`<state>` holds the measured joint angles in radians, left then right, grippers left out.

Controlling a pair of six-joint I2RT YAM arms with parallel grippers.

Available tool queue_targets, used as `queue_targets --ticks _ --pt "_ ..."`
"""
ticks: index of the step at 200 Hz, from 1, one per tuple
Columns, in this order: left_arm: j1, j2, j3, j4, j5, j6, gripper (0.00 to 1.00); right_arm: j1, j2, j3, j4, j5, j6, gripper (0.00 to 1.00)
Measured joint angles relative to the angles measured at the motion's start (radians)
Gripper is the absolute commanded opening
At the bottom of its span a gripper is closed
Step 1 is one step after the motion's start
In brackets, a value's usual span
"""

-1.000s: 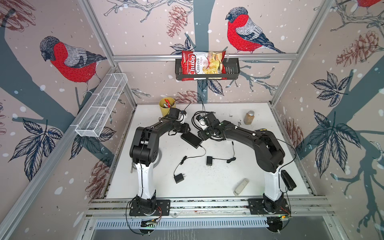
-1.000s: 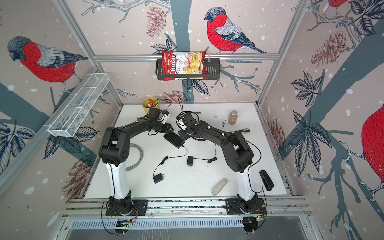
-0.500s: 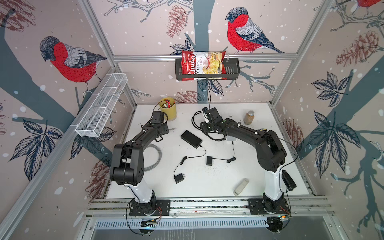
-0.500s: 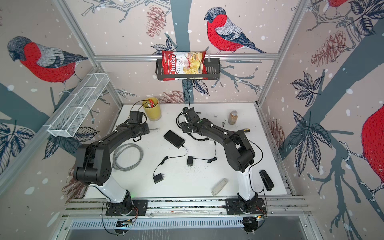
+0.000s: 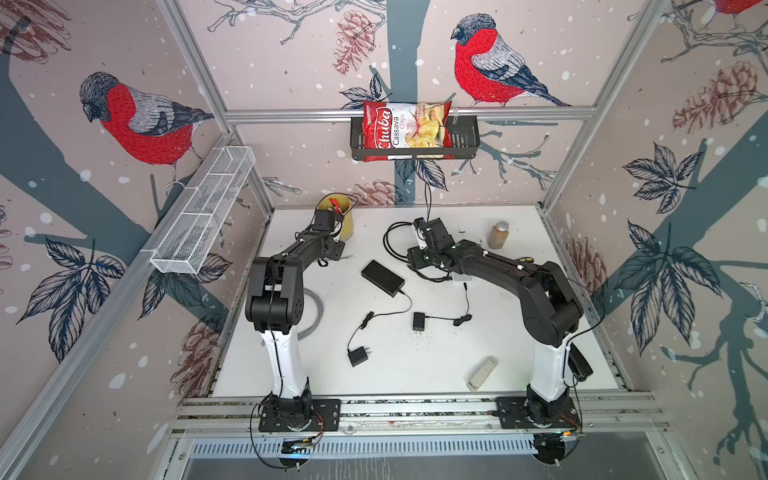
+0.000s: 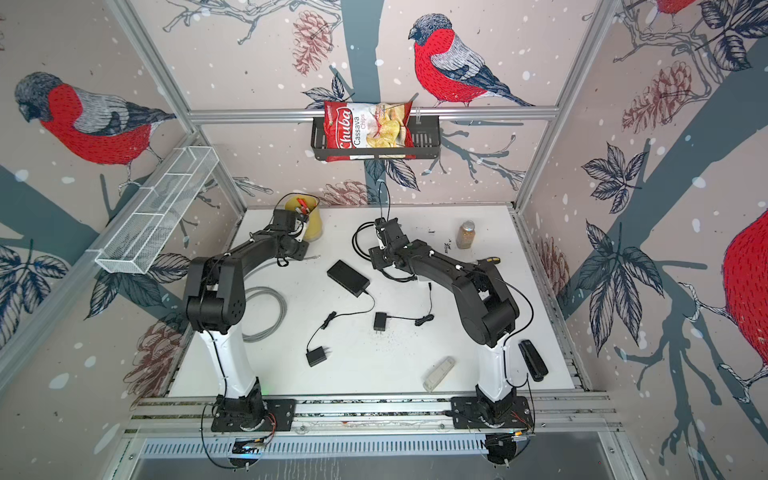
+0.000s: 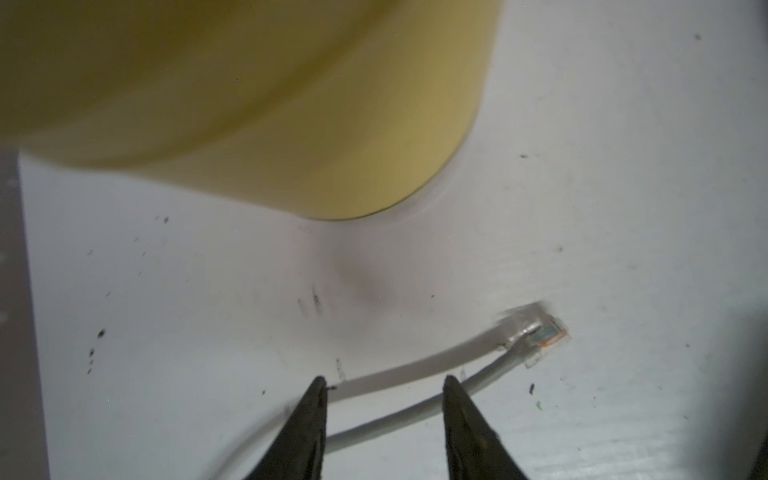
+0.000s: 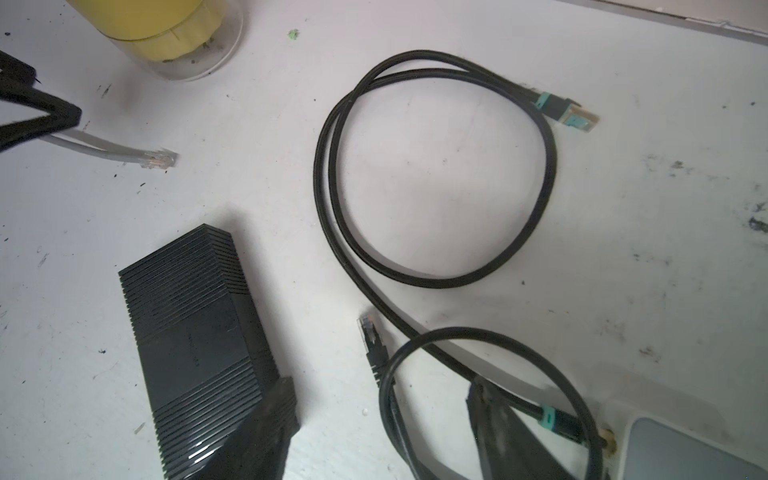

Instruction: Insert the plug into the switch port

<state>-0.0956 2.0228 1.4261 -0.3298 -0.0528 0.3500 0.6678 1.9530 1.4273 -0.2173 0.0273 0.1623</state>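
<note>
The black ribbed switch lies flat mid-table, its ports hidden. A grey cable ends in a clear plug beside the yellow cup. My left gripper is open, its fingers straddling that cable a little behind the plug. My right gripper is open above the table between the switch's end and a black cable's plug. A looped black cable carries a teal-banded plug.
The rest of the grey cable is coiled by the left arm's base. Two power adapters with thin leads lie in front of the switch. A brown bottle stands back right; a pale remote-shaped thing and a stapler lie front right.
Both grippers were at the switch a second ago. The left arm has swung back left to the cup and the grey cable; the right gripper has drawn back toward the black cables.
</note>
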Motion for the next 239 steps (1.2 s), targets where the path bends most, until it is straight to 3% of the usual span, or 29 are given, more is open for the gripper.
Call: queue_targets --ticks 46,67,118,166,194,220,239 --pt "0.000 0.041 0.009 -0.080 0.107 0.131 0.43 -0.001 -0.002 0.006 -0.009 -0.014 0.000 0.67" --pt "0.000 0.066 0.035 -0.091 0.133 0.149 0.26 -0.002 0.000 0.014 -0.009 -0.014 0.001 0.67" --pt "-0.008 0.051 0.019 -0.106 0.179 0.174 0.00 -0.002 0.004 0.013 -0.026 -0.015 0.019 0.67" --pt "-0.053 -0.143 -0.068 -0.087 0.219 0.172 0.00 0.002 0.004 0.039 -0.019 -0.095 0.055 0.64" --pt "-0.089 -0.274 -0.117 -0.043 0.282 0.173 0.00 0.002 0.004 0.071 0.028 -0.201 0.161 0.62" --pt "-0.096 -0.302 -0.122 -0.006 0.355 0.193 0.00 0.000 0.004 0.076 0.125 -0.309 0.263 0.61" --pt "-0.094 -0.280 -0.080 -0.035 0.418 0.235 0.00 0.005 0.004 0.067 0.222 -0.371 0.282 0.55"
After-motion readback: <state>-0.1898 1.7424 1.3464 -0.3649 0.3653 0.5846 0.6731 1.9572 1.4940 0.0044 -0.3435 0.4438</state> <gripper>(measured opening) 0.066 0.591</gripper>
